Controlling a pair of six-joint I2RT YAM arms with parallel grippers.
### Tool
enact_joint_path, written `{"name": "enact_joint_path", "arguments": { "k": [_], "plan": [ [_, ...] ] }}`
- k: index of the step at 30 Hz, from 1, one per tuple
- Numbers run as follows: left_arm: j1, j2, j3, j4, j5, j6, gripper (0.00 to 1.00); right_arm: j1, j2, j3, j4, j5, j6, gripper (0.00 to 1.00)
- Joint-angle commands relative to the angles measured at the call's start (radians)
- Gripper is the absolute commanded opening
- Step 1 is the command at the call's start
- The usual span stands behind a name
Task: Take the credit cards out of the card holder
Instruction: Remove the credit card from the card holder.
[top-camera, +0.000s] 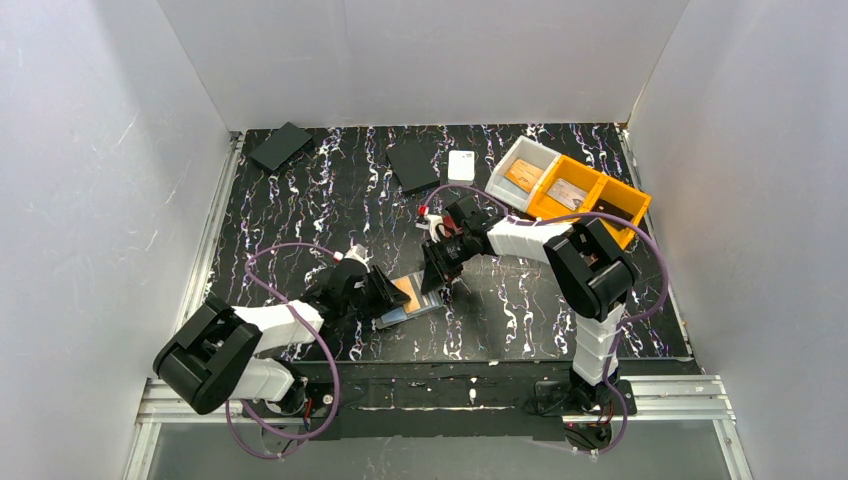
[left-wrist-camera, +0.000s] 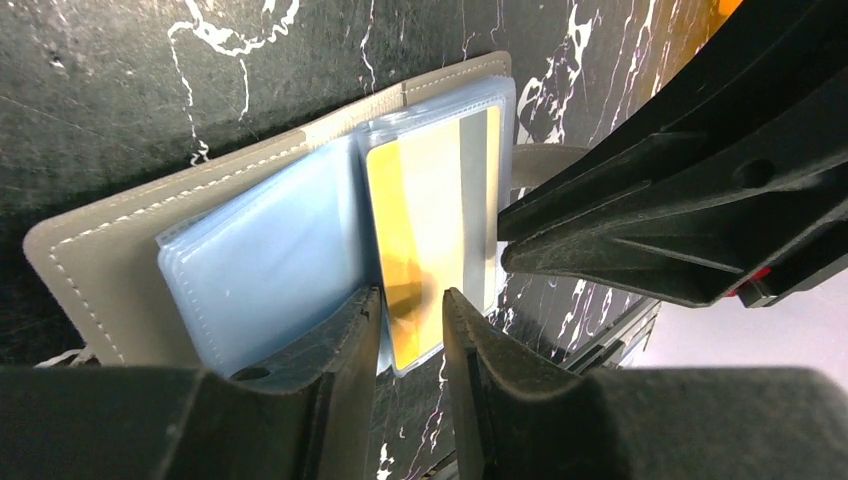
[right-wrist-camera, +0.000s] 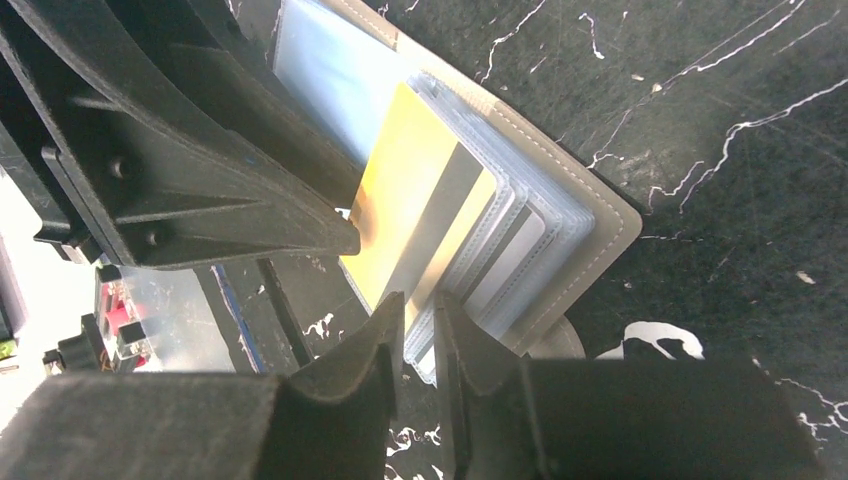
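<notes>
The orange card (left-wrist-camera: 425, 210) looks thin, stiff, light and slick. It sits in a clear sleeve of the open card holder (left-wrist-camera: 100, 250), beside the light blue card (left-wrist-camera: 270, 260), so I judge a pinch on its outer edge best (the floppy sleeve may drag along). The holder lies flat on the bench (left-wrist-camera: 120, 90) between the arms. The left end effector (left-wrist-camera: 410, 300) straddles the card's near edge, jaws narrowly apart — the right end effector (right-wrist-camera: 420, 300) is almost closed at the sleeves' edge, gripping or not I cannot tell.
</notes>
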Motion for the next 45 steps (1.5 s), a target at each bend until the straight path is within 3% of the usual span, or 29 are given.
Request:
{"name": "enact_joint_path", "arguments": {
  "k": [1, 5, 11, 19, 26, 34, 45],
  "plan": [
    [0.019, -0.022, -0.021, 0.048, -0.004, -0.020, 0.26, 0.017, 0.047, -0.028, -0.007, 0.025, -0.006, 0.24],
    [0.025, -0.005, -0.024, 0.085, 0.020, -0.027, 0.23, 0.018, 0.044, -0.031, 0.011, -0.016, 0.003, 0.19],
    [0.031, 0.023, -0.032, 0.118, 0.040, -0.025, 0.21, 0.018, 0.032, -0.033, -0.008, 0.039, -0.012, 0.10],
    [0.043, 0.049, -0.031, 0.131, 0.092, 0.032, 0.20, 0.018, 0.010, -0.032, -0.028, 0.068, -0.044, 0.11],
    [0.059, 0.196, 0.039, 0.134, 0.277, 0.151, 0.03, 0.015, -0.108, -0.057, -0.039, 0.109, -0.106, 0.26],
    [0.059, 0.276, 0.079, 0.164, 0.360, 0.184, 0.00, -0.052, -0.274, -0.186, 0.080, 0.017, -0.077, 0.36],
    [0.057, 0.245, 0.072, 0.166, 0.331, 0.146, 0.00, -0.072, -0.202, -0.239, 0.170, 0.052, 0.071, 0.14]
  ]
}}
